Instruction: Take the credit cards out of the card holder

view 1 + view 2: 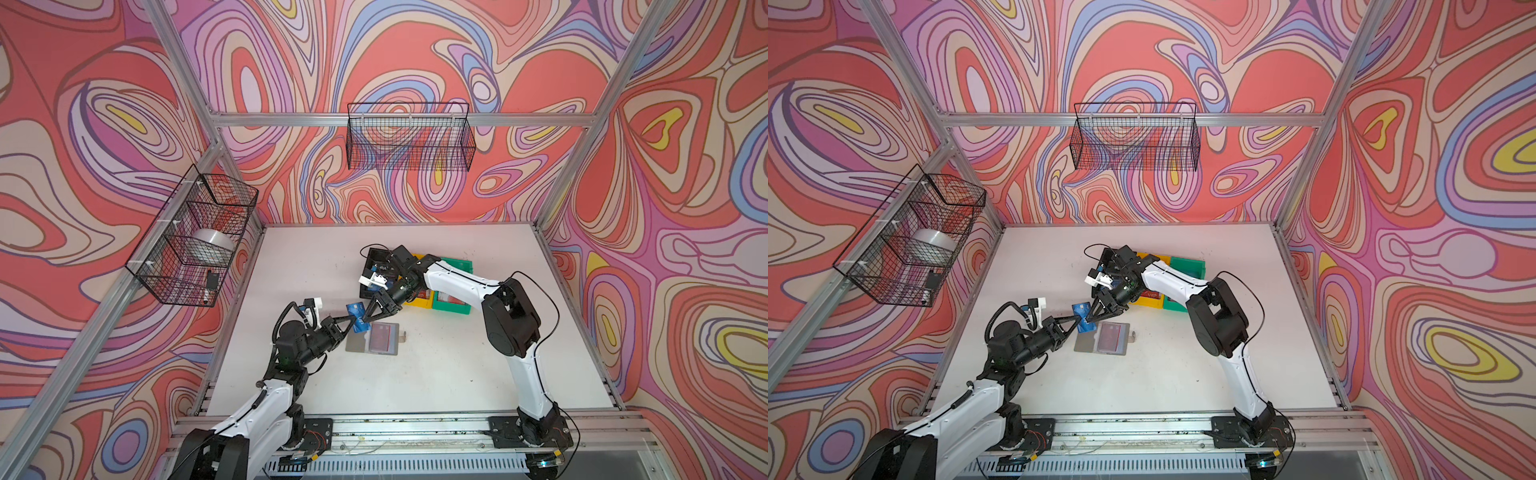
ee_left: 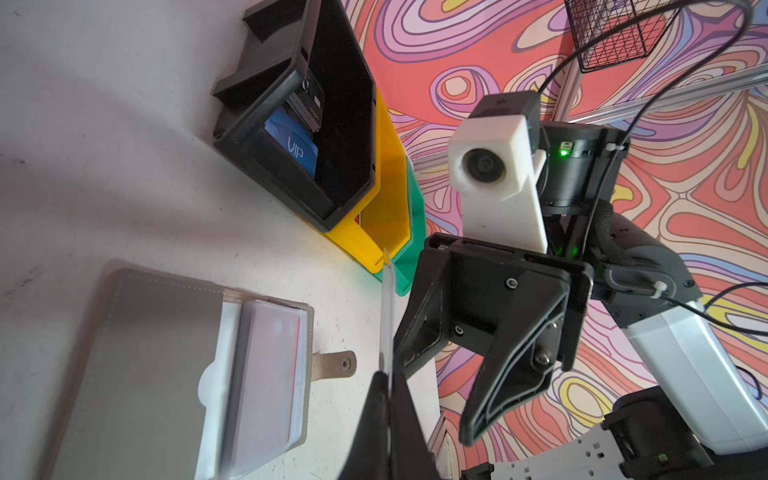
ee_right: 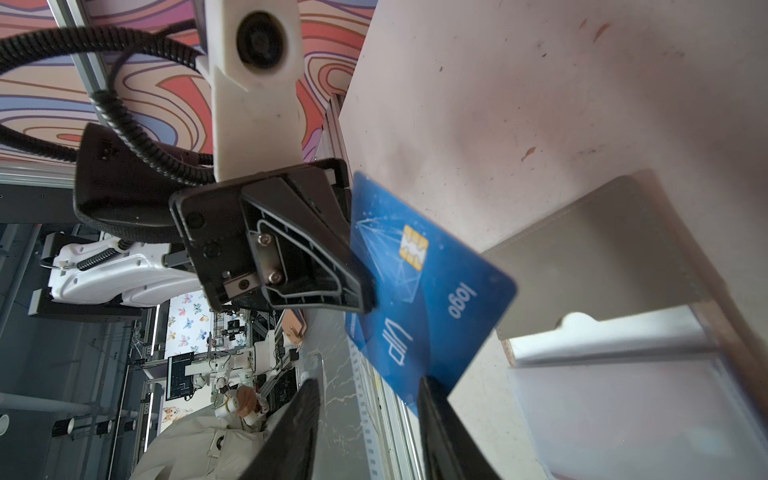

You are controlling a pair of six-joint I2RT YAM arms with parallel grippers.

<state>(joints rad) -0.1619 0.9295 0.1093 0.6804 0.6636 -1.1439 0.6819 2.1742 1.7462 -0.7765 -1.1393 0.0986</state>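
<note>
Clenched left gripper point(image 2: 388, 386) lifts a thin blue plastic credit card point(image 3: 424, 291) over the desk's point(image 1: 457, 332) middle for the released right gripper point(image 3: 368, 382) to take; grey folding card holder point(image 1: 359, 343) lies open beneath.

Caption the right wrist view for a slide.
Left gripper pinches a blue plastic VIP card near the open grey folding card holder; right gripper open at its corner.

Left arm point(image 1: 257, 409), right arm point(image 1: 525, 374): white shells, black joints, black cables cable-tied on. Right end effector point(image 2: 434, 403): black ribbed triangular fingers point(image 2: 511, 353), silver screws, white camera mount point(image 2: 498, 199), green LED point(image 2: 564, 153).
</note>
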